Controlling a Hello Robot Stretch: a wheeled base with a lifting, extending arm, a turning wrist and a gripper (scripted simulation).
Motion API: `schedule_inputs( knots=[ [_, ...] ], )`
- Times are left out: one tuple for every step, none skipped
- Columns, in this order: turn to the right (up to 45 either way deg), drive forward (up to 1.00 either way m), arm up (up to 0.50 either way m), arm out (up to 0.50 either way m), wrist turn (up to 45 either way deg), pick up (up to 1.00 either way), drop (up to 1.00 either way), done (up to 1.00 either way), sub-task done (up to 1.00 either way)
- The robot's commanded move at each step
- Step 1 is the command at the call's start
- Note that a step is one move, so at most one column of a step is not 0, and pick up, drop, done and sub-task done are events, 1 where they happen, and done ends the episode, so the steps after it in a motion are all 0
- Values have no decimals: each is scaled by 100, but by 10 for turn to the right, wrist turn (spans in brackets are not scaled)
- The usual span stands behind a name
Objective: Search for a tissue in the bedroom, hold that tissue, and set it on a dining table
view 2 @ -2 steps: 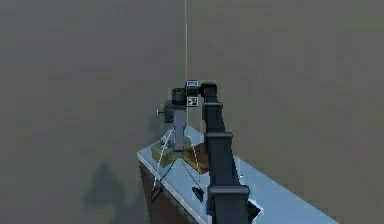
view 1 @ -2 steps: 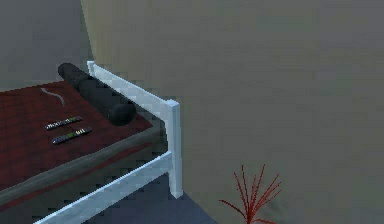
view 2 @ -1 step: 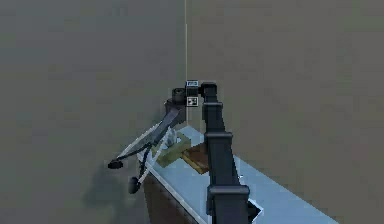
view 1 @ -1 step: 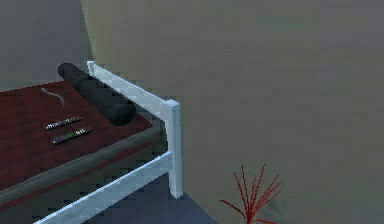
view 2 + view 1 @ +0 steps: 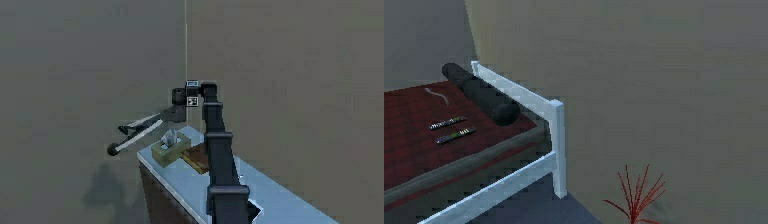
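Arm side view: gripper [image 5: 118,150] points past the tissue box [image 5: 172,148], holding nothing.
Risk: box pushed off the cabinet [image 5: 285,198] edge.
Cause: a sideways approach.

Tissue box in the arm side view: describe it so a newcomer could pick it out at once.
Find the pale-blue-topped cabinet low in the arm side view, crossed by the dark arm. At its left end, just left of the arm, stands the tissue box. It is a small olive-tan box with white tissue sticking up, unlike the flat brown thing beside it.
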Motion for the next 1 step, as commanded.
schedule_inputs(
  knots=[
    [0, 0, 0, 0, 450, 0, 0, 0, 0]
  ],
)
